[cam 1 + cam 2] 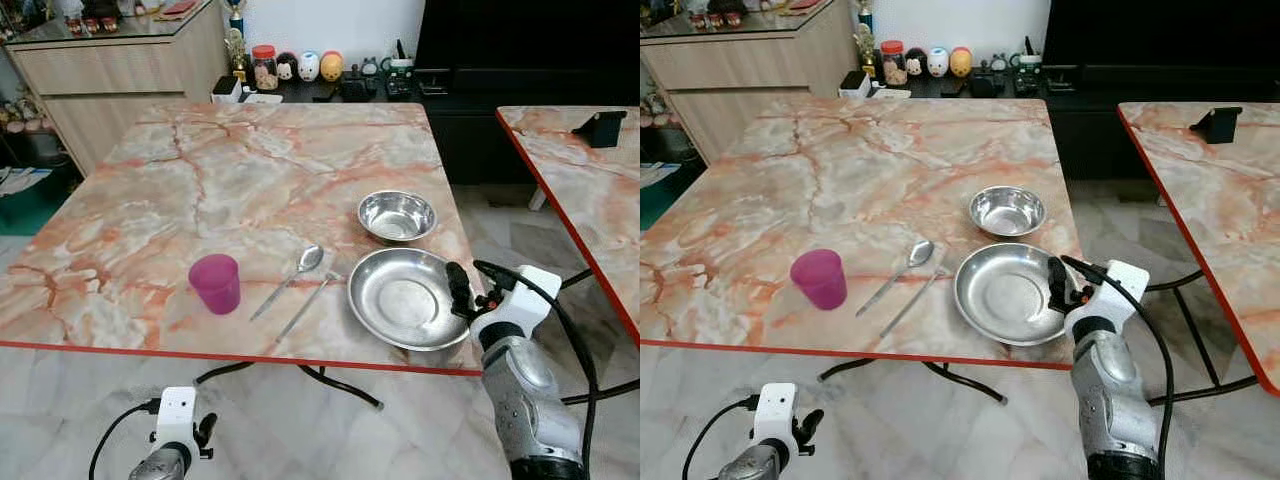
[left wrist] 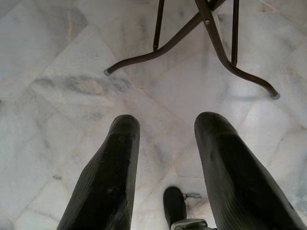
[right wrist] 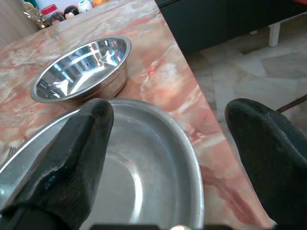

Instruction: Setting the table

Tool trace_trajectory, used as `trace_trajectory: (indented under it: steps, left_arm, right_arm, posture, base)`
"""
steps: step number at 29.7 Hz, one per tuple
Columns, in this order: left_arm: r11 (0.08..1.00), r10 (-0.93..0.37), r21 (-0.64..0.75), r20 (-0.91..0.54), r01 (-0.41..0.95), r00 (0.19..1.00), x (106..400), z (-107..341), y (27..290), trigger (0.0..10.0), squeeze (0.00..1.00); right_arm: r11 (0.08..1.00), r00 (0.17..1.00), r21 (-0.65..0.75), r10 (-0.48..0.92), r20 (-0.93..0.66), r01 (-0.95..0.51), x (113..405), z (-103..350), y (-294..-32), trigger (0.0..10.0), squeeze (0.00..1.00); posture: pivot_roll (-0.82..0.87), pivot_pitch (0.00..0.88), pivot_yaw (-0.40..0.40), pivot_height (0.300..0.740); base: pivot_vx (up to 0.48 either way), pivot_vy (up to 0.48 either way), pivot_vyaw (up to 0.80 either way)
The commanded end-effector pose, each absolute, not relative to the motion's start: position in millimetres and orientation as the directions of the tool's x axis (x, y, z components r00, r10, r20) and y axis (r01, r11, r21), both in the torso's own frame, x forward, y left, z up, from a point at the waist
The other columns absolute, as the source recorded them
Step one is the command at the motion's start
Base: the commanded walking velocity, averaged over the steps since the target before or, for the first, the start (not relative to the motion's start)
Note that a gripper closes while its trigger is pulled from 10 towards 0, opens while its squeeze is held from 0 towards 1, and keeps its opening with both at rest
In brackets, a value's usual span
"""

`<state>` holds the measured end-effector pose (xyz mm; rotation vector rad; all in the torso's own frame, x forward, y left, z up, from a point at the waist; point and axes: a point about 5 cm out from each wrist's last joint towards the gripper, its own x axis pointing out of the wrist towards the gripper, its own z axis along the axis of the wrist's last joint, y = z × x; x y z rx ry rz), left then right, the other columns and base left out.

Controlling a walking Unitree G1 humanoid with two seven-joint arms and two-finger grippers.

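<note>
On the marble table [image 1: 250, 170] a large steel plate [image 1: 408, 297] lies near the front right corner, with a steel bowl [image 1: 397, 215] just behind it. Left of the plate lie a fork [image 1: 308, 303] and a spoon [image 1: 290, 278], then an upright pink cup [image 1: 215, 283]. My right gripper [image 1: 462, 290] is open at the plate's right rim [image 3: 192, 158]. One finger [image 3: 76, 143] hangs over the plate. The other finger [image 3: 268, 143] is out past the table's edge. My left gripper [image 2: 165, 158] hangs open below the table, above the floor.
A second marble table [image 1: 580, 180] stands to the right across a narrow gap, with a black stand [image 1: 600, 128] on it. A wooden cabinet [image 1: 110, 70] and a low black unit with jars and figurines [image 1: 300, 68] line the back. Metal table legs [image 2: 211, 43] cross the marble floor.
</note>
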<state>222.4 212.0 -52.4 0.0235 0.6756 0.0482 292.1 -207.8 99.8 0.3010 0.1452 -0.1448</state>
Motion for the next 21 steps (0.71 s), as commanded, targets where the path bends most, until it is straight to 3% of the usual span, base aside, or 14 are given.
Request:
trace_trajectory:
  steps: [1,6,11,21]
  left_arm:
    - [0.998,0.053,0.053,-0.621,-0.026,0.782,221.9,-52.0,213.9,10.0,0.0]
    - [0.998,0.05,0.053,-0.616,-0.022,0.786,224.4,-50.5,213.5,10.0,0.0]
    - [0.998,0.053,0.058,-0.612,-0.022,0.789,225.7,-49.4,214.4,10.0,0.0]
    - [0.998,0.06,0.061,-0.617,-0.028,0.785,221.8,-51.3,216.5,10.0,0.0]
  right_arm:
    - [0.934,0.973,0.302,-0.137,-0.186,0.189,287.2,99.3,-213.9,10.0,0.0]
    - [0.927,0.952,0.3,-0.14,-0.274,0.223,286.8,89.4,-222.8,10.0,0.0]
    - [0.924,0.969,0.351,-0.067,-0.237,0.149,297.8,99.2,-215.1,10.0,0.0]
    - [0.931,0.966,0.335,-0.061,-0.253,0.146,308.3,95.9,-216.4,10.0,0.0]
  posture:
    - [-0.11,0.0,0.04,0.74]
    - [-0.11,0.0,0.048,0.74]
    - [-0.1,0.0,0.047,0.74]
    - [-0.09,0.0,0.052,0.74]
  base:
    - [0.0,0.0,0.0]
    - [0.0,0.0,0.0]
    - [0.0,0.0,0.0]
    - [0.0,0.0,0.0]
